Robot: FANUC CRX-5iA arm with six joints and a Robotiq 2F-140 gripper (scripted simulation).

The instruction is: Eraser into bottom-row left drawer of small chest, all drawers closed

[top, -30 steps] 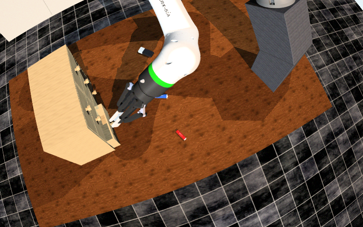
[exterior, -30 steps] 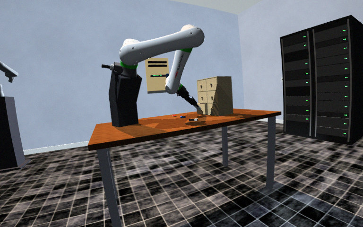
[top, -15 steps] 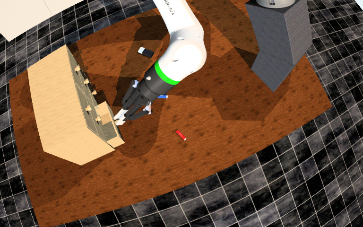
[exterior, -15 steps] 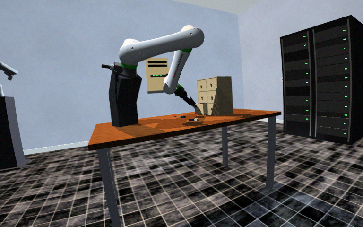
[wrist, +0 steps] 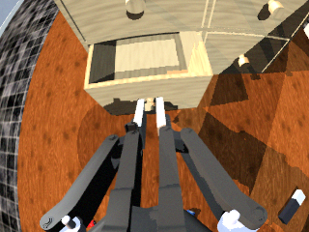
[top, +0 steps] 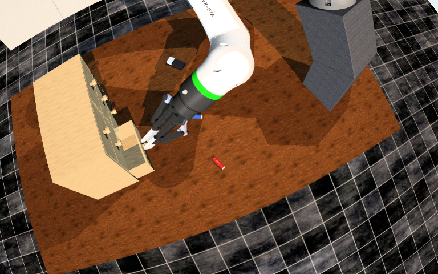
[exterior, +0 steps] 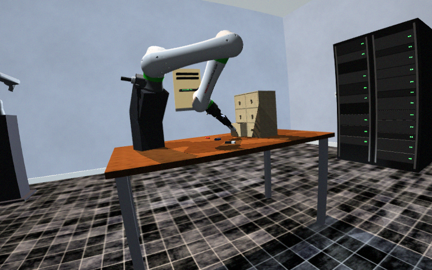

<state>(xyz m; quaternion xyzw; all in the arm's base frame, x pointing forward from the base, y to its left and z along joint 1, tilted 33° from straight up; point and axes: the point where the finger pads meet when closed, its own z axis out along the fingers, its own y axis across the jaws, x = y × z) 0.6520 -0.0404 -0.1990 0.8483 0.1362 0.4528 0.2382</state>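
- My claw point(top: 146, 145) point(exterior: 234, 129) point(wrist: 151, 107): one, clenched on the open bottom-left drawer's knob point(wrist: 150, 102).
- Black-sleeved white eraser point(top: 176, 63) point(exterior: 230, 142) point(wrist: 292, 207): one, on the table, well apart from me, toward the top view's upper long edge.
- Long axis: slanting to that edge.
- Next, I judge: release, then cross there.

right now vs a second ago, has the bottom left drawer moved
Yes. The bottom left drawer has come further out, away from the chest's front; the chest sits where it did.
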